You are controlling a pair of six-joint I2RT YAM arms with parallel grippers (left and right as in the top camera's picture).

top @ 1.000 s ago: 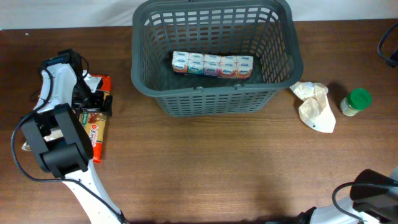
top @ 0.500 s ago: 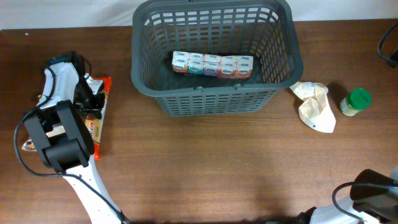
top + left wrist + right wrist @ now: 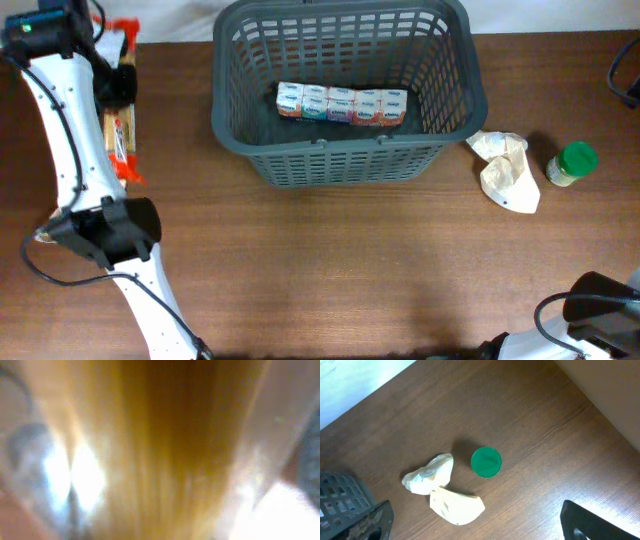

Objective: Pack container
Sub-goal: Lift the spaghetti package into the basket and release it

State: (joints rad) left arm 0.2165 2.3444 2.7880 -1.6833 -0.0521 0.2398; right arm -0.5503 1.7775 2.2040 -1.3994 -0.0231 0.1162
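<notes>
Container: dark grey lattice basket, far middle of the worktop, holding a row of small cartons.
Left gripper: jaws clamped on a long orange packet, left of the container.
Right gripper: jaws wide open.
Right of container: crumpled beige bag, green-lidded jar.

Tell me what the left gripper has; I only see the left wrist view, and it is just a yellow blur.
Observer: Overhead, the left gripper is shut on a long packet with orange ends, at the far left of the table.
Operator: Is it over the basket?
Observer: No, the basket stands off to its right, apart from it.
Operator: Anything packed?
Observer: One row of small cartons lies on the basket's floor.
</notes>
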